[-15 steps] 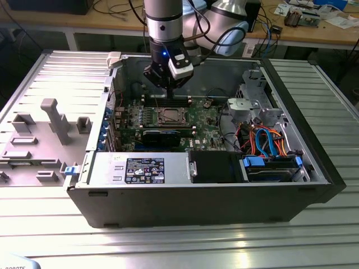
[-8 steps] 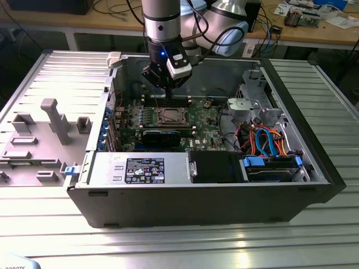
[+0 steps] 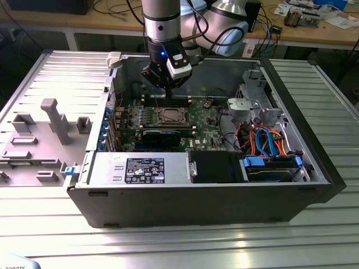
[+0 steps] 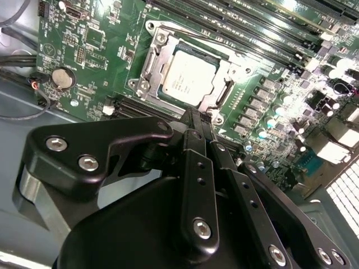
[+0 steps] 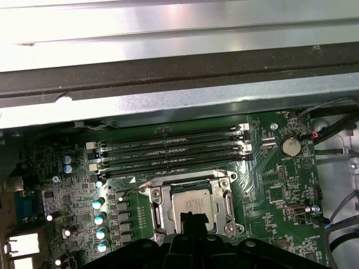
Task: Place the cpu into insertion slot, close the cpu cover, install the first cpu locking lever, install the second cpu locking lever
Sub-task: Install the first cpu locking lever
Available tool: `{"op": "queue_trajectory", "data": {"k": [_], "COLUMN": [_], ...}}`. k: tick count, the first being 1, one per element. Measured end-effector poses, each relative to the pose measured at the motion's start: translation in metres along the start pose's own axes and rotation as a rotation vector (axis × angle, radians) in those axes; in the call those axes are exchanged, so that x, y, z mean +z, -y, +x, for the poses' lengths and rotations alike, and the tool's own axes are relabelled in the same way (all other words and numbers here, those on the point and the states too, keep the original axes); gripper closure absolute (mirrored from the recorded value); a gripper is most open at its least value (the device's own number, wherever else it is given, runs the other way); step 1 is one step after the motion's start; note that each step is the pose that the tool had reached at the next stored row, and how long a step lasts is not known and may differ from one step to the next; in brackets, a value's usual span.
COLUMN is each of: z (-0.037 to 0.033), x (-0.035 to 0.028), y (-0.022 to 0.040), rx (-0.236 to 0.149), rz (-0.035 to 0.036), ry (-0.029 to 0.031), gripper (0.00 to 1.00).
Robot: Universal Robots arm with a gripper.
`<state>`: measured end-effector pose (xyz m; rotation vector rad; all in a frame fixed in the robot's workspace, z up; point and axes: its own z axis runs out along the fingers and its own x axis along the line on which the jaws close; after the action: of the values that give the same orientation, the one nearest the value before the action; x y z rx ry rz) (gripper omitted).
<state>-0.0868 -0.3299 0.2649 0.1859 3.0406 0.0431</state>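
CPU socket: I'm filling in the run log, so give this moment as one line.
cpu: in insertion slot | cpu cover: down over cpu | gripper: shut, empty, above the slot

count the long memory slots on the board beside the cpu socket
4 memory slots, lying parallel side by side in the first wrist view, between the cpu and the case wall; none seems hidden.

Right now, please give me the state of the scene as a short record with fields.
setting: open computer case on a ribbed metal table
cpu: lying in the insertion slot
cpu cover: flat around the cpu
end effector: shut, empty, above the insertion slot
locking levers: state unclear
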Motion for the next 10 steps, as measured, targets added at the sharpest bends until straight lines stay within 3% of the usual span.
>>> {"op": "queue_trajectory", "data": {"k": [5, 8, 10], "z": [0.0023, 0.0061, 0.0065], "x": [0.0015, 0.0021, 0.0021], "y": [0.0002, 0.0007, 0.0008], "rx": [0.001, 0.001, -0.014], "rz": [-0.0125, -0.013, -0.0129], "ry": [-0.0042, -0.0046, -0.0147], "gripper": [0.89, 0.89, 0.89]}}
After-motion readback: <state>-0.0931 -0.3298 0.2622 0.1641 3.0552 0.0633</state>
